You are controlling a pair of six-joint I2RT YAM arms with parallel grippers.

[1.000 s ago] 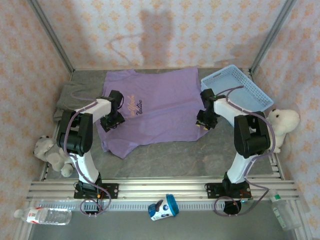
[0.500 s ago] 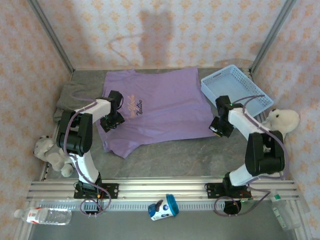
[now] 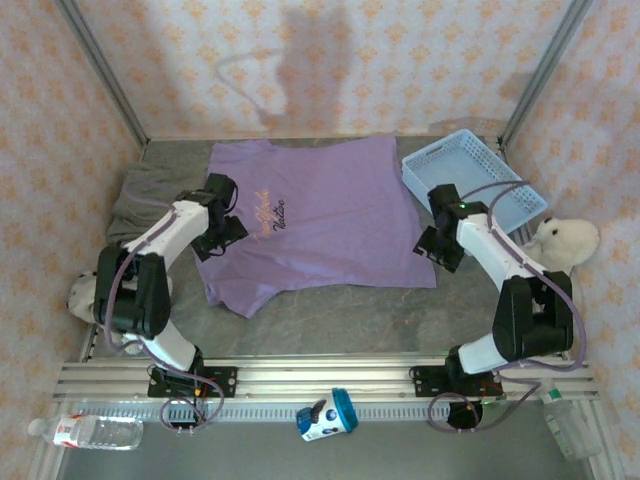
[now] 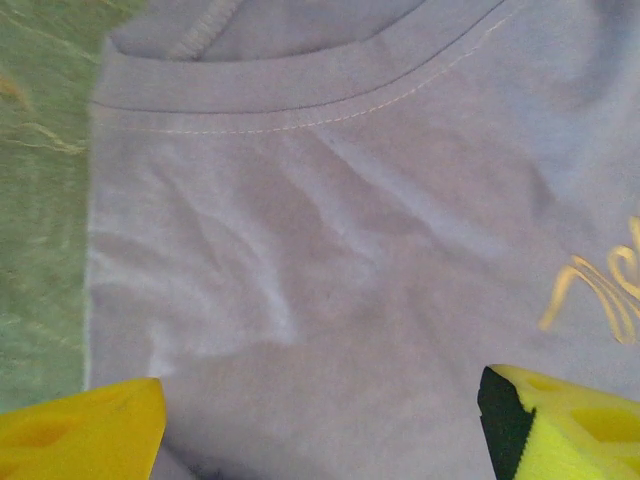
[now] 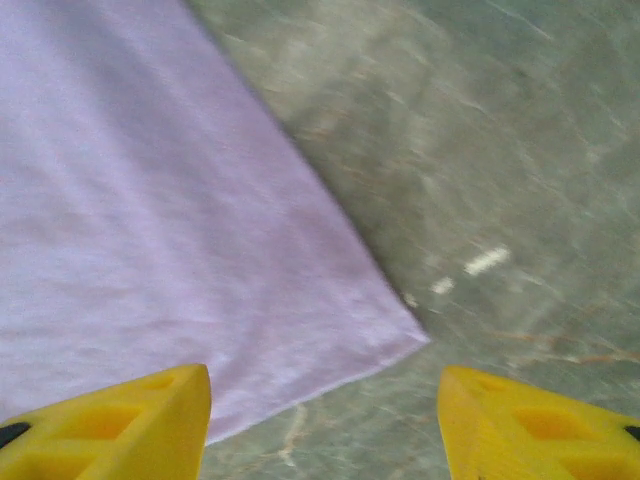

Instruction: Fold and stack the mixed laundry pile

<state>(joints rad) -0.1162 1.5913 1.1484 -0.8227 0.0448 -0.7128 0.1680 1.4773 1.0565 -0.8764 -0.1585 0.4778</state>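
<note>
The lavender T-shirt (image 3: 320,215) lies spread flat on the grey table, its print toward the left. The grey-olive garment (image 3: 150,190) lies folded at the back left, beside the shirt's collar end. My left gripper (image 3: 215,240) hovers over the shirt near its collar (image 4: 300,90), open, yellow fingertips (image 4: 90,430) wide apart with only flat fabric below them. My right gripper (image 3: 432,245) is open over the shirt's near right hem corner (image 5: 420,338), one fingertip (image 5: 110,425) above cloth and the other above bare table.
A light blue basket (image 3: 475,185) stands at the back right, close to the right arm. A white plush toy (image 3: 560,245) sits at the right edge, another (image 3: 85,295) at the left. A bottle (image 3: 90,430) and cup (image 3: 328,415) lie by the near rail.
The right gripper moved rightward with the shirt's hem corner, stretching it out, then opened and let go. The left gripper opened wider and its arm shifted slightly left.
</note>
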